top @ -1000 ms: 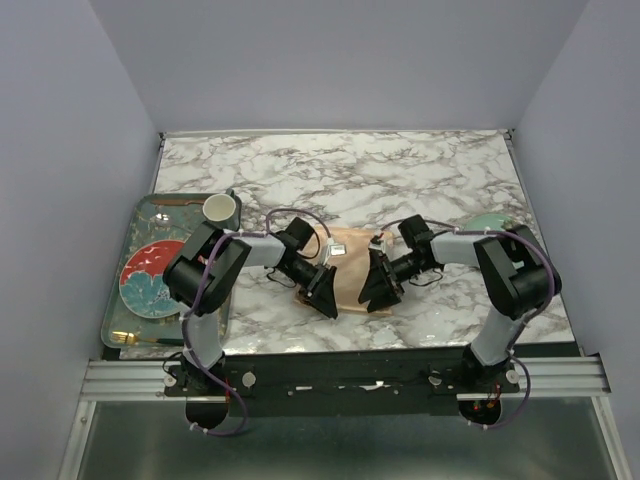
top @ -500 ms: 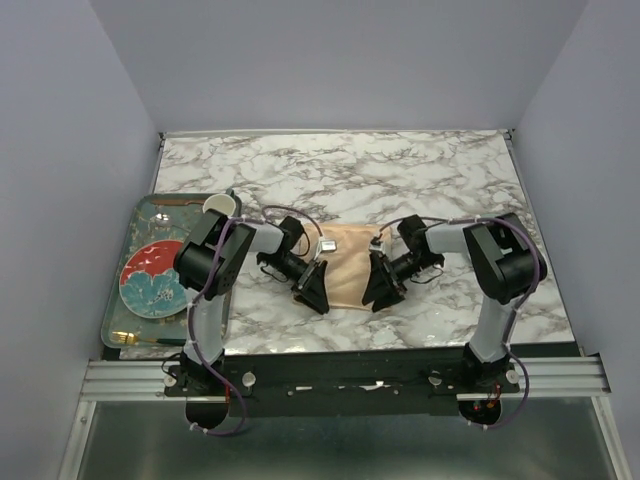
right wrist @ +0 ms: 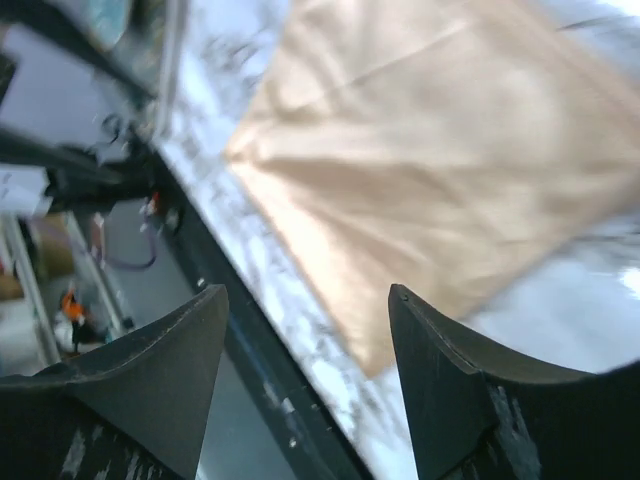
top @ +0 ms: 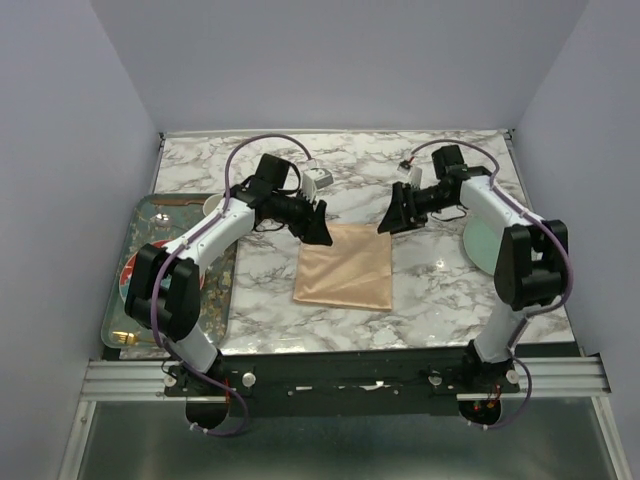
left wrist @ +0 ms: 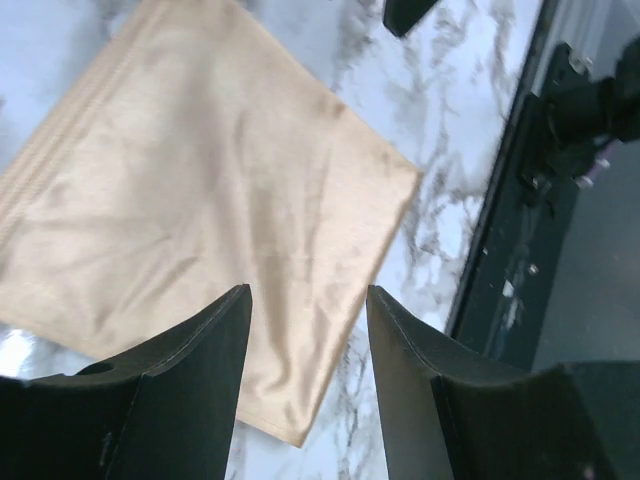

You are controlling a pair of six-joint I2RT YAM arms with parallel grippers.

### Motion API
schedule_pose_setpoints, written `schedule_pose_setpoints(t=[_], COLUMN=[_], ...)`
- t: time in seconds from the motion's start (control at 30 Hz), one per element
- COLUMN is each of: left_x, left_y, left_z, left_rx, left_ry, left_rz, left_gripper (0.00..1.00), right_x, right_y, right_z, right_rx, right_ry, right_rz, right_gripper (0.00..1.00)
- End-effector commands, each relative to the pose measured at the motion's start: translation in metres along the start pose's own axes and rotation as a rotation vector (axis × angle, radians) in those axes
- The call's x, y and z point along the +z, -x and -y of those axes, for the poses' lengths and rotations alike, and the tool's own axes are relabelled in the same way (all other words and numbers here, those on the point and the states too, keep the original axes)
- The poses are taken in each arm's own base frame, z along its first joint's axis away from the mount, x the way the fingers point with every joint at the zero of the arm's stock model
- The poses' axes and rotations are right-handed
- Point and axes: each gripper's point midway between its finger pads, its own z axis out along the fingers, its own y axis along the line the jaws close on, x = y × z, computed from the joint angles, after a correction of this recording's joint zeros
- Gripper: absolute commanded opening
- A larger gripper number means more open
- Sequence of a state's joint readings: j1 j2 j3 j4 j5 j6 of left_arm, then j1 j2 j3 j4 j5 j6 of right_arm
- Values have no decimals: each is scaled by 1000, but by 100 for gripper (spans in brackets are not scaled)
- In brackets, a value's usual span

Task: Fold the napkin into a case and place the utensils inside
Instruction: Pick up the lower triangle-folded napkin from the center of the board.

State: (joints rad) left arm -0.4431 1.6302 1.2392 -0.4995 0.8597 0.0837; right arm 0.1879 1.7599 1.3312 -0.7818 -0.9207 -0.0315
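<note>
The top view catches the tray at 9 o'clock, with the gold utensils tiny on its near rim and its plate partly hidden by the left arm. The wrist views show mostly the napkin, and the right one is blurred. The cloth, under both tools a second ago, lies flat mid-table as a folded square, with the left gripper and right gripper raised at its 11 and 1 o'clock corners, fingers spread and empty.

Satiny peach cloth napkin, glossy marble-look table, matt black pincers
</note>
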Motion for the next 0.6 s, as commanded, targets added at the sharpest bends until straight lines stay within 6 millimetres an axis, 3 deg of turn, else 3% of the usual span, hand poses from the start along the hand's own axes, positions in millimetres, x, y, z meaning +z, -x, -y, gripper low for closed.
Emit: schedule_pose_setpoints(t=[0.0,0.13,0.37,0.57], left_x=[-7,-10,-13,-15], left_y=[24,22,12,6], left_z=[-35,-39,-49,-50], left_rx=[24,38,4,-10], left_ry=[169,195,224,232], left_rz=[61,47,29,19], left_gripper=[60,60,60,61], right_x=[-10,-7,13,25], right_y=[33,51,53,51], right_z=[74,100,127,137], right_rx=[57,54,96,101], right_ry=[-210,-244,-234,-200], right_rz=[23,15,-11,-23], right_gripper=[71,68,68,68])
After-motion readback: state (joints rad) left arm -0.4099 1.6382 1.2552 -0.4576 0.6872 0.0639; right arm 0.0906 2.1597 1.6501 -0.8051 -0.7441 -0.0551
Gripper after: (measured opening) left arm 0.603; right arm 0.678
